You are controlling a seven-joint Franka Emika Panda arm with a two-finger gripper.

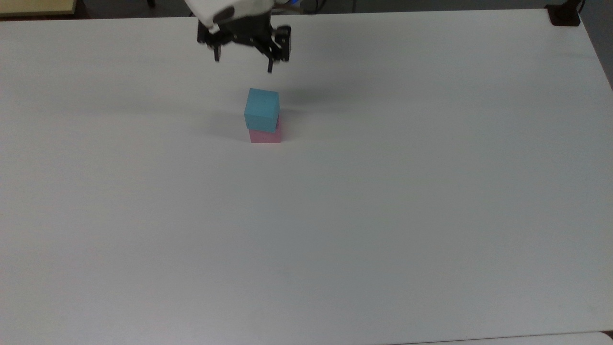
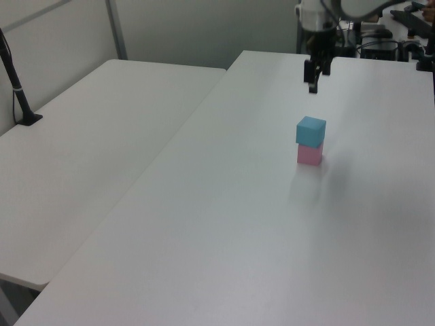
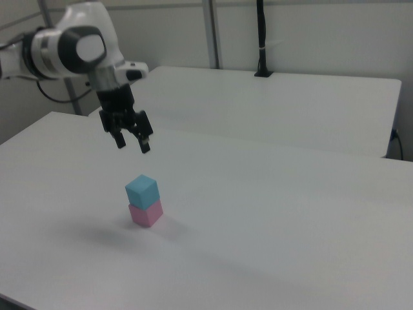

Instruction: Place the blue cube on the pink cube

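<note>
The blue cube (image 1: 261,110) (image 2: 310,131) (image 3: 142,190) rests on top of the pink cube (image 1: 265,136) (image 2: 309,155) (image 3: 146,213), turned slightly askew to it. The stack stands on the white table (image 1: 364,201). My gripper (image 1: 243,64) (image 2: 313,77) (image 3: 132,143) hangs well above the stack, open, with nothing between its fingers. It touches neither cube.
A second white table (image 2: 95,136) (image 3: 284,103) adjoins this one. A black post (image 2: 17,88) (image 3: 261,39) stands on that second table. A dark clamp (image 1: 564,14) sits at the far right corner in the top view.
</note>
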